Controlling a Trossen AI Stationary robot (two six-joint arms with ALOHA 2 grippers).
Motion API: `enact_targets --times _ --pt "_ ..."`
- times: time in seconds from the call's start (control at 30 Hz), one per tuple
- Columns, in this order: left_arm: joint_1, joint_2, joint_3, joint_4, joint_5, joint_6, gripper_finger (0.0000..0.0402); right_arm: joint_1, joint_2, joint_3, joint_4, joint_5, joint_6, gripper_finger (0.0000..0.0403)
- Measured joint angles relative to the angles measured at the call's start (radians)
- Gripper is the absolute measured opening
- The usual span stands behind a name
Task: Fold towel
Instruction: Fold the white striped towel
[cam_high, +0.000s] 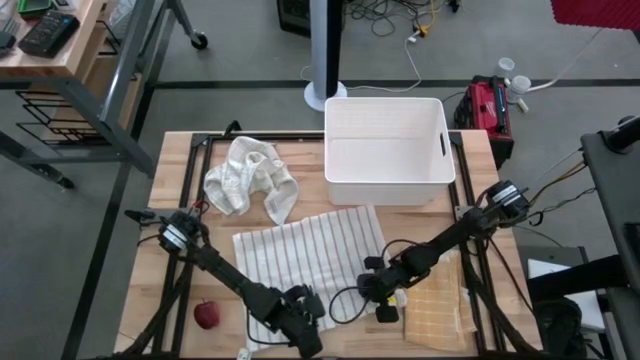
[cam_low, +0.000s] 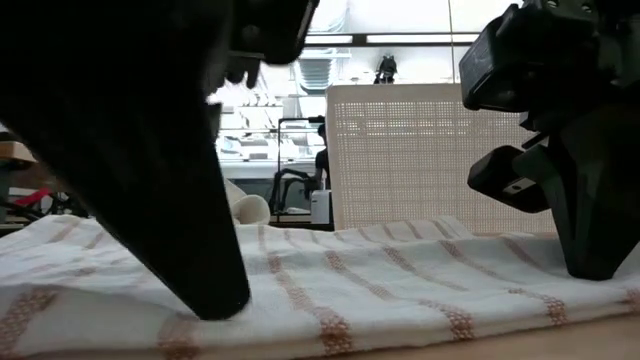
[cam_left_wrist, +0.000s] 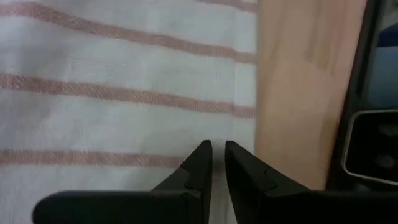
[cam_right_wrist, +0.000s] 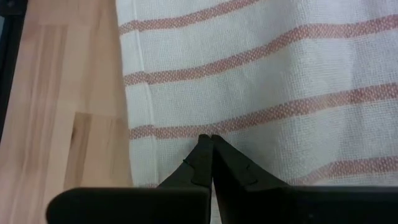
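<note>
Grippers at the striped towel's near edge

Left gripper (cam_high: 300, 318) is moving, nearly shut, over the striped towel (cam_high: 305, 250) by the middle of its near edge, while the right gripper (cam_high: 385, 290) is resting, fully clenched, at the near right corner. Lying flat mid-table, the towel is stretching away from both toward the white bin (cam_high: 388, 150), so the fold looks to run forward. Its cloth is soft, coarse-woven white with thin reddish stripes, resting on pale wood.
</note>
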Motion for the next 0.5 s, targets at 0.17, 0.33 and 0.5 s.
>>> enact_targets --times 0.17,0.33,0.5 --pt "-0.019 -0.005 0.0 -0.019 0.072 -0.041 0.0036 -0.002 0.006 0.0 -0.004 0.001 0.007 0.0" --pt "-0.035 -0.003 0.0 -0.053 0.136 -0.094 0.0036 -0.002 0.006 0.001 -0.012 0.002 0.008 0.0" --pt "-0.058 -0.006 0.0 -0.06 0.142 -0.12 0.0036 -0.002 0.007 0.001 -0.015 0.002 0.008 0.0"
